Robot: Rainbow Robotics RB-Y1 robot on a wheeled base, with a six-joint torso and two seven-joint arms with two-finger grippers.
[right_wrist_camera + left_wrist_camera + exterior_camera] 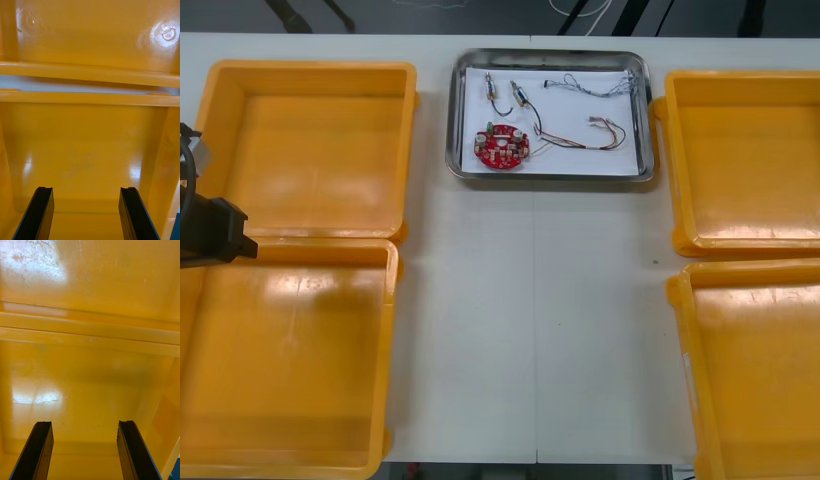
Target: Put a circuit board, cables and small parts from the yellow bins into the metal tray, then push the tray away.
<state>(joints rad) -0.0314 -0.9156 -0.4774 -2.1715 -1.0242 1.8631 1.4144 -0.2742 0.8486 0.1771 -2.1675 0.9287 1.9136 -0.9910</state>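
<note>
The metal tray [458,120], white inside, stands at the far middle of the table. In it lie a round red circuit board [501,147], a twisted blue and white cable [590,86], a red and yellow cable [606,131] and two small metal parts [496,92] on black cables. My left arm [212,228] hangs at the left edge over the left bins. The left gripper [84,425] is open above an empty bin floor [90,390]. The right gripper [86,191] is open over another empty bin [90,150], with nothing between its fingers.
Two yellow bins stand on the left, one far [310,150] and one near [280,360]. Two more stand on the right, far [750,160] and near [760,370]. All look empty. Bare table runs down the middle [530,320].
</note>
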